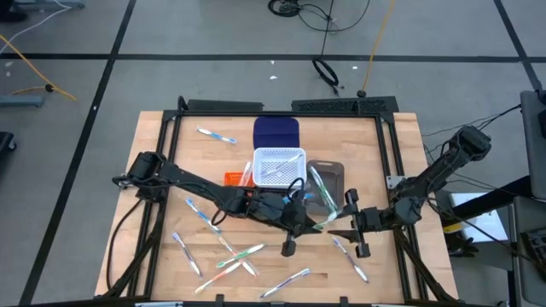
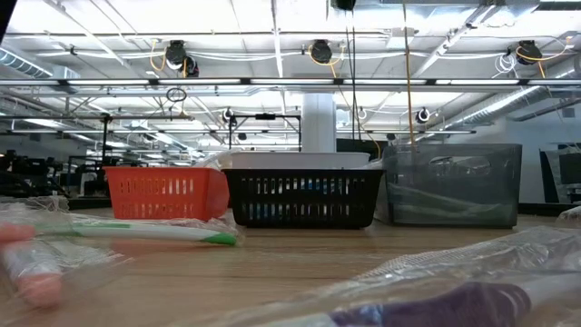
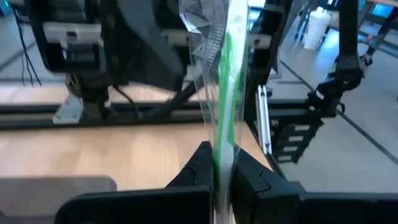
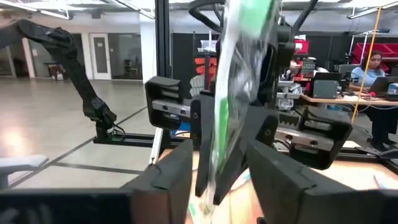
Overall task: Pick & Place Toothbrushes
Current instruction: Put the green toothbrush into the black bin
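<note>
Toothbrush [image 3: 225, 93], green and wrapped, is standing lengthwise up from between the left gripper's [image 3: 219, 169] clenched fingers, which are grasping it; right gripper [image 4: 219, 163] fingers are standing released either side of its other end.

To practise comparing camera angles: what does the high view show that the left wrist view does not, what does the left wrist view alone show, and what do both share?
Only the high view shows the loose toothbrushes scattered on the table, the white bin, and both arms meeting near the middle.

Only the left wrist view shows the left gripper shut on the wrapped green toothbrush, its clear wrapper reaching upward.

Both show that toothbrush, the wooden table and the right gripper, whose fingers flank the wrapper in its own wrist view.
</note>
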You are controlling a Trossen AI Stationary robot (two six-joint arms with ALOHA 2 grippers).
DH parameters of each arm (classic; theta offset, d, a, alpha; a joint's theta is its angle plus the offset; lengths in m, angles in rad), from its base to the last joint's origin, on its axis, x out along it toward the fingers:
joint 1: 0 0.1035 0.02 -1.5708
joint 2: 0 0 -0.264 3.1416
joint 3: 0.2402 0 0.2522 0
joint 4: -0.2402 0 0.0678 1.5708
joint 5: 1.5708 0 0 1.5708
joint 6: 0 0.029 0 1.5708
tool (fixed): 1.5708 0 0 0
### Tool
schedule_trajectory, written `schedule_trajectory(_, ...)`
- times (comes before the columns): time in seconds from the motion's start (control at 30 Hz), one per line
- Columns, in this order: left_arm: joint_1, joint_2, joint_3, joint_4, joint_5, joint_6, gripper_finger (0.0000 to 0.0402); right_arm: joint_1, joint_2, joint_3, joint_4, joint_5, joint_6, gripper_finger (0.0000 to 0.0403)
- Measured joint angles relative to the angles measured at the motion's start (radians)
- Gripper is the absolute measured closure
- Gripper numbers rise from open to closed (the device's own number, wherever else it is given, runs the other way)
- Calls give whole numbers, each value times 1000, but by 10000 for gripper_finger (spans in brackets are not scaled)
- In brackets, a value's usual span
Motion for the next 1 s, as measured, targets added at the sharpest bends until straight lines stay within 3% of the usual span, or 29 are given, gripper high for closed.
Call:
schedule_trajectory(0.2, 1, 0, 0, 38, -23, 12, 392, -36, 8, 0, 27, -9, 3, 219)
schedule_trajectory(0.27, 1, 0, 0, 40, -47, 22, 392, -54, 27, 0, 61, -54, 0, 214)
schedule_trajectory(0.33, 1, 0, 0, 41, -63, 33, 392, -74, 53, 0, 105, -109, -7, 211)
schedule_trajectory(0.57, 2, 0, 0, 45, -64, 34, 392, -130, 109, 0, 208, -131, -44, 223)
schedule_trajectory(0.77, 2, 0, 0, 44, -89, 44, 388, -134, 118, 0, 229, -147, -56, 269)
schedule_trajectory(0.93, 10, 0, 0, 38, -81, 36, 380, -135, 118, 0, 222, -181, -55, 366)
schedule_trajectory(1.0, 11, 0, 0, 26, -80, 36, 380, -135, 118, 0, 218, -176, -69, 387)
